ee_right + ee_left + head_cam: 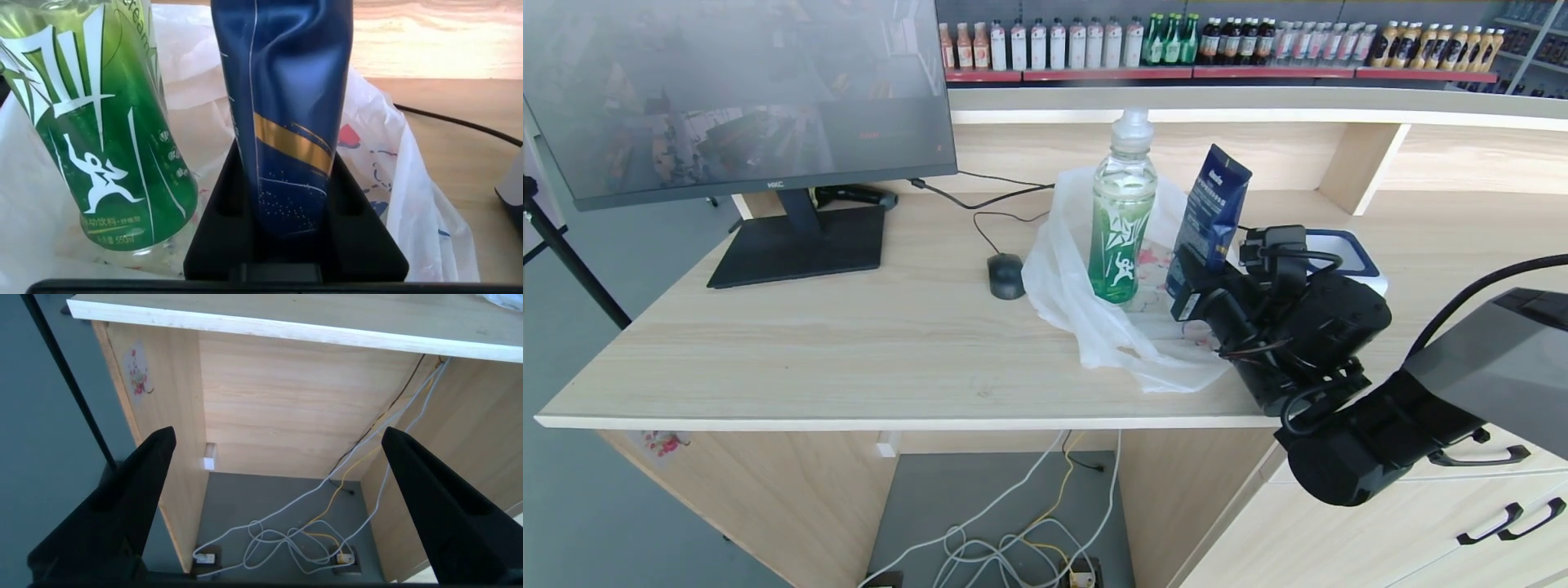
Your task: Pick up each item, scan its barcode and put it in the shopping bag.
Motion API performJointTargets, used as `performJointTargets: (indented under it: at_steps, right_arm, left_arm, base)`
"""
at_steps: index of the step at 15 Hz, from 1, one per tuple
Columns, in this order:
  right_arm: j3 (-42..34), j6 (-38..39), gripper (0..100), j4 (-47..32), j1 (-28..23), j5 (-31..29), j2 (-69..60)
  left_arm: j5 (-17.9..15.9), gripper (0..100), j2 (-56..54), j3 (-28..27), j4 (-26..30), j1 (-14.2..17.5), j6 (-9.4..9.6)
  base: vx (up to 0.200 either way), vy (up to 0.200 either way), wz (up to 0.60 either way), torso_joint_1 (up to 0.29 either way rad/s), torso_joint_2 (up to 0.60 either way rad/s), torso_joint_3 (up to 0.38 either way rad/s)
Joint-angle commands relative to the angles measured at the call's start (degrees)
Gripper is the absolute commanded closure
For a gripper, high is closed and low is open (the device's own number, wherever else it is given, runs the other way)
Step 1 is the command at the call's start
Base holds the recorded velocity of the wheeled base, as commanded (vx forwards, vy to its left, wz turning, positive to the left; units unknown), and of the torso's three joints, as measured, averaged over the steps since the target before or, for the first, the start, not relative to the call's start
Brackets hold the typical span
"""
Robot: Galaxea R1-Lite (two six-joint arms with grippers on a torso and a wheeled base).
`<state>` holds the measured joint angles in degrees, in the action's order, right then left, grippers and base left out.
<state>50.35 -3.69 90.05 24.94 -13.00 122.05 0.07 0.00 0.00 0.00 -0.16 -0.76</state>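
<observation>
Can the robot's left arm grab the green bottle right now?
Probably not yet. The left gripper hangs open below the desktop edge, while the green bottle stands on top; the arm would have to rise first.

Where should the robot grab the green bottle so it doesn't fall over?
The green bottle stands upright, so grip around its round labelled middle, coming sideways from the robot's left. The blue pouch in the right tool crowds its other side.

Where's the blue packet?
In the head view, the dark blue foil pouch is gripped in the right claw, over the white plastic bag, right of the green drink bottle.
</observation>
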Motion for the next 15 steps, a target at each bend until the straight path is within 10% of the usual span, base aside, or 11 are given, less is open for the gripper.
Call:
performJointTargets:
  at_steps: [1,3,4,15]
  right_arm:
    - [-0.2,0.0,100,-0.1,0.0,0.0,0.3]
    - [-0.3,0.0,100,-0.1,0.0,0.0,-0.1]
    - [-0.7,0.0,0,-0.1,0.0,0.0,-0.3]
    - [-1.3,0.0,0,-0.1,0.0,0.0,-1.2]
  left_arm:
    - [0.0,0,0.0,0.0,0.0,0.0,-0.04]
    - [0.0,0,0.0,0.0,0.0,0.0,-0.04]
    - [0.0,0,0.0,0.0,0.0,0.0,-0.04]
    - [0.0,0,0.0,0.0,0.0,0.0,-0.04]
  base:
    - [0.000,0.000,0.00,0.000,0.00,0.000]
    - [0.000,0.000,0.00,0.000,0.00,0.000]
    - [0.000,0.000,0.00,0.000,0.00,0.000]
    - [0.000,0.000,0.00,0.000,0.00,0.000]
